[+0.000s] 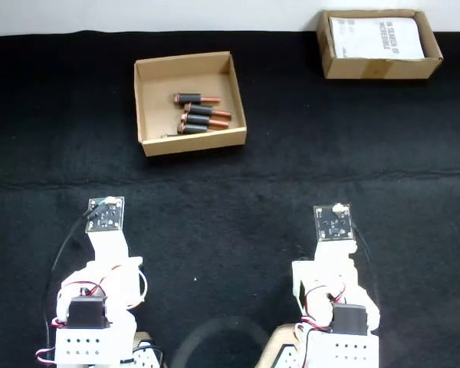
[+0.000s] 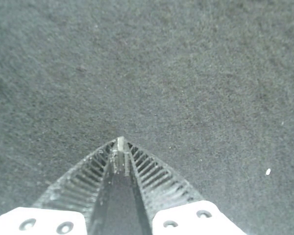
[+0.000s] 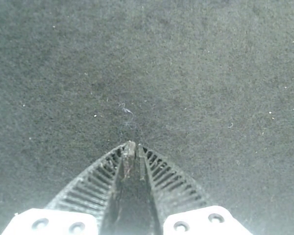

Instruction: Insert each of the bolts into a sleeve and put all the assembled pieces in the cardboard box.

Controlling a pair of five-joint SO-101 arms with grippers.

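The surface (image 1: 238, 207) is covered in black, matt, fuzzy cloth flecked with lint. The cardboard box (image 1: 142, 107) is made of plain matt brown board. The bolts (image 1: 221, 115) are of shiny copper-toned metal, their sleeves (image 1: 198, 111) dark and matt. The left tool (image 2: 120, 142) and right tool (image 3: 131, 145) are made of ribbed black plastic.

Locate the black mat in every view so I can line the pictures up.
High view: the black mat spreads across the picture, under the cardboard box.
Left wrist view: the mat lies beyond the left gripper, jaws shut.
Right wrist view: the mat lies beyond the right gripper, jaws shut.
Shared landmark: the mat's dark felt surface, seen in all three.
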